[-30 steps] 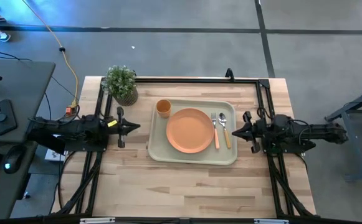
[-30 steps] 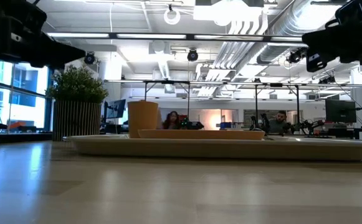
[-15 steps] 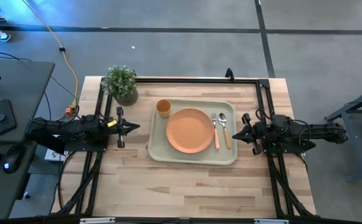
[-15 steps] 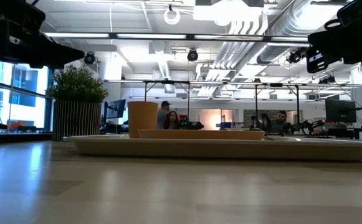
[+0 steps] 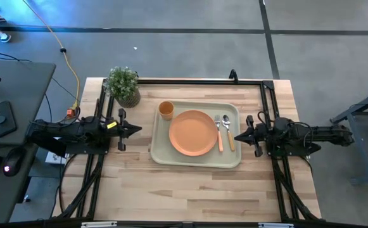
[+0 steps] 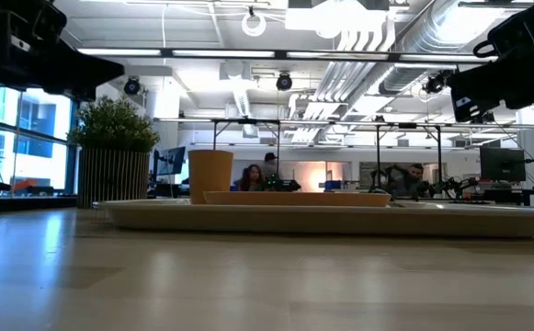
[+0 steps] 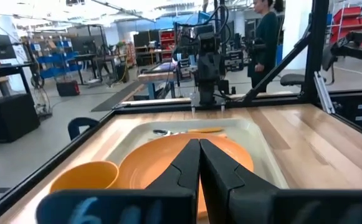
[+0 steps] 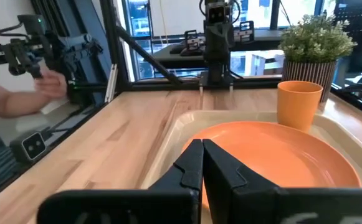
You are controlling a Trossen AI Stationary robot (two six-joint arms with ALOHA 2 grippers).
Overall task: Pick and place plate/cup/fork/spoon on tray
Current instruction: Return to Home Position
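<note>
The pale tray [image 5: 160, 149] lies in the middle of the table. On it rest the orange plate [image 5: 192, 132], the orange cup [image 5: 166, 110] standing at its far left corner, and the fork [image 5: 218, 132] and the spoon [image 5: 228, 131] side by side at its right. My left gripper [image 5: 138, 129] is shut and empty above the table, left of the tray. My right gripper [image 5: 237, 135] is shut and empty, right of the tray beside the spoon. The plate also shows in the left wrist view [image 7: 162, 155] and the right wrist view [image 8: 280, 155].
A potted green plant [image 5: 123, 85] stands at the table's far left, behind the tray. A black frame [image 5: 190, 82] runs along the far edge and both sides. Bare wood lies in front of the tray [image 5: 190, 190]. A person's hand [image 8: 50, 84] shows beyond the table.
My right gripper has come down a little. The things on the tray have stayed where they were.
</note>
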